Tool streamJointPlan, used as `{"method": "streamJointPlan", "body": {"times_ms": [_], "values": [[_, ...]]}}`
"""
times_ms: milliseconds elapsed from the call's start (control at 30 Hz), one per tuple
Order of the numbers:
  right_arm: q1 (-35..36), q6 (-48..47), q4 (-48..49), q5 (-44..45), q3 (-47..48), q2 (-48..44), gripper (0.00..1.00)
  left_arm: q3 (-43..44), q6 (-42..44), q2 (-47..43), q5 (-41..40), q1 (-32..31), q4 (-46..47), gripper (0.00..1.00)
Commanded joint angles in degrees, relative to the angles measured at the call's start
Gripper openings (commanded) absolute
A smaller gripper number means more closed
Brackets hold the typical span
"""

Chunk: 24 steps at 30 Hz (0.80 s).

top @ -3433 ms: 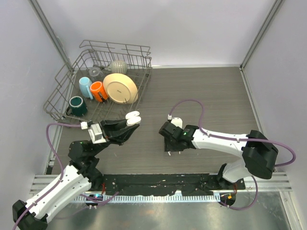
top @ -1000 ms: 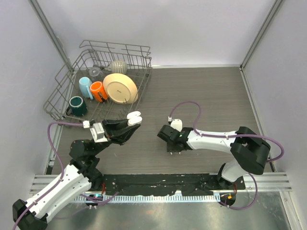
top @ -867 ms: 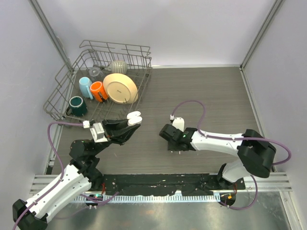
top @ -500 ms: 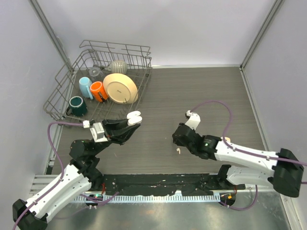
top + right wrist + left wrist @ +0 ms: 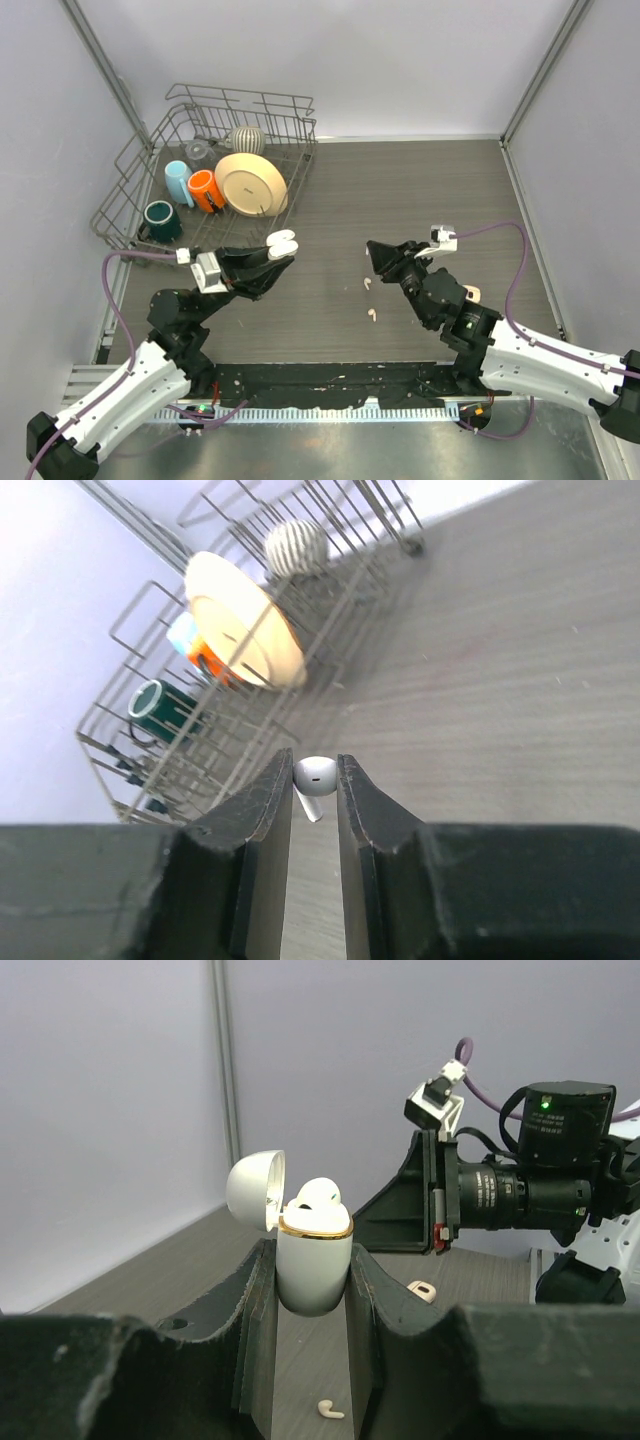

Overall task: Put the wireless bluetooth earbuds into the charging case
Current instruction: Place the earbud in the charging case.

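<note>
My left gripper is shut on the white charging case, holding it upright above the table. The lid is flipped open and one earbud sits in the case. My right gripper is shut on a white earbud, pinching its head with the stem hanging down. In the top view the right gripper is raised and points left toward the case. Two more earbuds lie on the table below it.
A wire dish rack with cups, a plate and a striped bowl stands at the back left. A small cream piece lies beside the right arm. The right wrist camera faces the dish rack. Walls close in both sides.
The right gripper has lifted off the table with an earbud and swung right and up, now pointing at the case. Two earbuds remain where it was. The left arm has barely moved.
</note>
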Motion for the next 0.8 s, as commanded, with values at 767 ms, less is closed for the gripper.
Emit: {"method": "streamJointPlan", "body": {"times_ms": [767], "values": [[11.59,-31.84,46.42,-17.56,11.82,12.91,0.01,0.16,-1.33,3.82,-0.67,0.18,7.21,0.00]]}}
